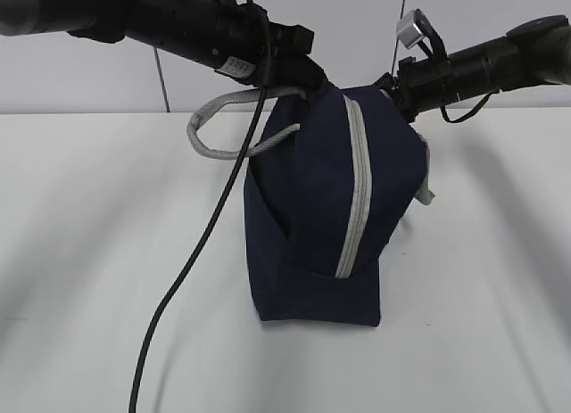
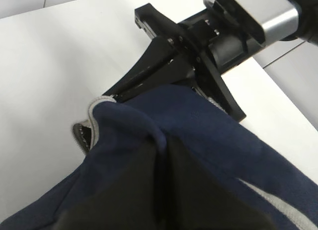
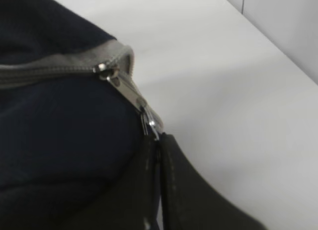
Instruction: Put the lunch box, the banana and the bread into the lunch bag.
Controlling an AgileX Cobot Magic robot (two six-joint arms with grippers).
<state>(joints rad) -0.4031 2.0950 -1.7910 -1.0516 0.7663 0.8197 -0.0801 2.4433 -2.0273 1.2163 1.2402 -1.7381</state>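
Observation:
The navy lunch bag [image 1: 312, 226] stands at the table's centre, its grey zipper [image 1: 357, 190] closed along the length that shows. My left gripper [image 2: 164, 190] is shut on a fold of the bag's navy fabric [image 2: 164, 135] at the top; in the exterior view it [image 1: 308, 78] is at the bag's upper left. My right gripper [image 3: 158, 160] is shut on the metal zipper pull [image 3: 144, 111], with the slider [image 3: 107, 71] at the zipper's end; in the exterior view it [image 1: 394, 94] is at the bag's upper right corner. The lunch box, banana and bread are out of view.
The bag's grey strap handles [image 1: 223, 132] loop out to the left. A black cable [image 1: 187, 270] hangs from the left arm across the white table [image 1: 89, 270] in front of the bag. A wall stands behind the table.

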